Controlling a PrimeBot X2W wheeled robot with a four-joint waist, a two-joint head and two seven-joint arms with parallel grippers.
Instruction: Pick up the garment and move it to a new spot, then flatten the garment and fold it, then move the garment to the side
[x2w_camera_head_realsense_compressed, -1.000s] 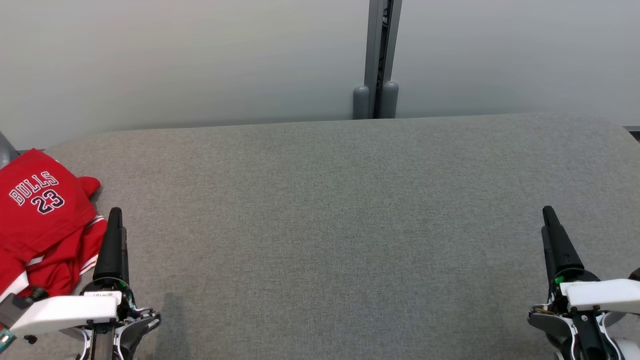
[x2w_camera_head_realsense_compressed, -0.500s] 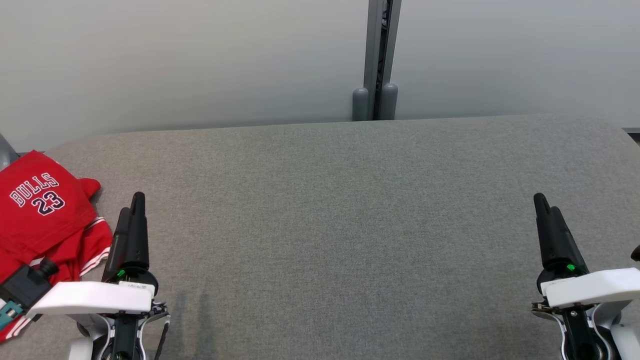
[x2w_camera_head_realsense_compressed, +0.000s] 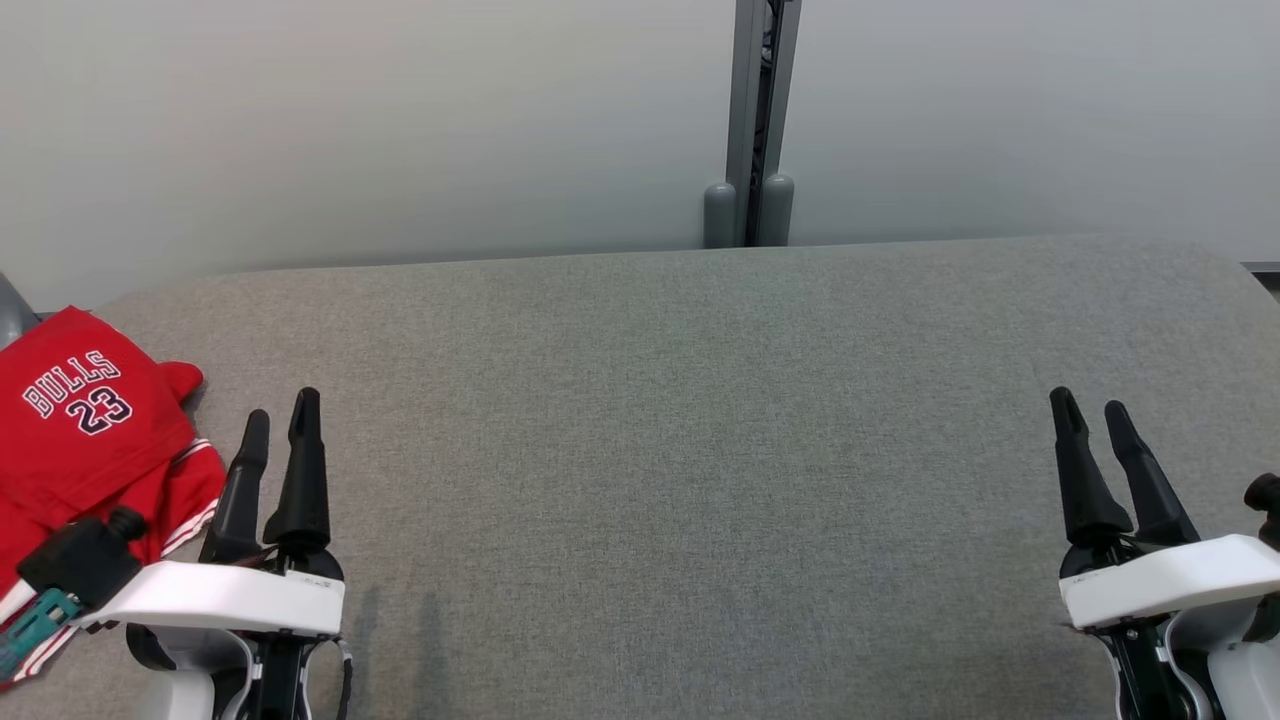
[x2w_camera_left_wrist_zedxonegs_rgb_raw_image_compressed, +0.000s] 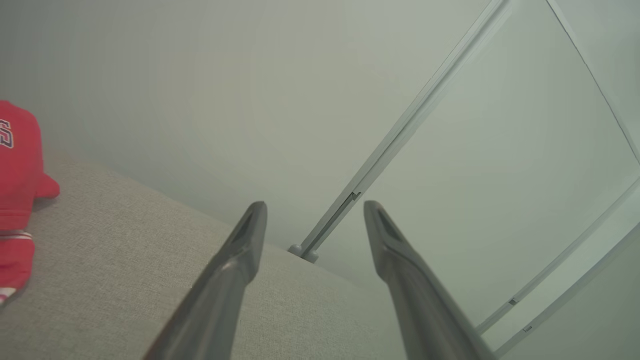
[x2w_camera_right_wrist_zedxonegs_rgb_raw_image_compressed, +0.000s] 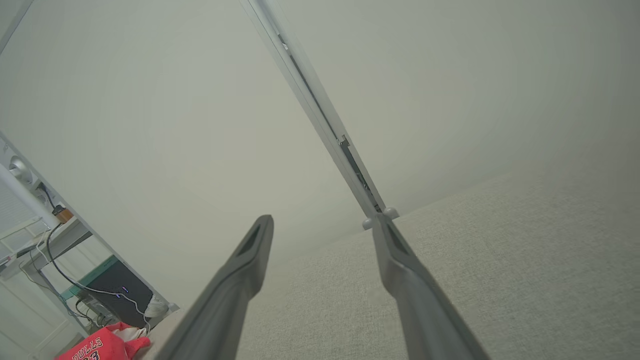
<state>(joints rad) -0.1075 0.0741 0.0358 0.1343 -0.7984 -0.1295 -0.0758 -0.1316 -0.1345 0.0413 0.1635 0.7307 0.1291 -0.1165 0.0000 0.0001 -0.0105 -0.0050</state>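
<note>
Nearest, two grippers hover over the grey table's (x2w_camera_head_realsense_compressed: 680, 420) front edge: left gripper (x2w_camera_head_realsense_compressed: 282, 405) and right gripper (x2w_camera_head_realsense_compressed: 1088, 400), jaws spread, holding nothing. One crumpled red garment (x2w_camera_head_realsense_compressed: 85, 420) lies at the table's left end. Beyond the table's far edge stands one grey post (x2w_camera_head_realsense_compressed: 750, 120).

red garment (x2w_camera_head_realsense_compressed: 90, 430) reading "BULLS 23"

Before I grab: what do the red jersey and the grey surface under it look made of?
Red jersey: probably a thin synthetic knit, matte; it lies crumpled in soft folds, with BULLS 23 lettering and white striped trim. Grey surface: seems upholstered in woven fabric, matte and heathered; a fine speckled weave shows, and its far edge is rounded.
</note>
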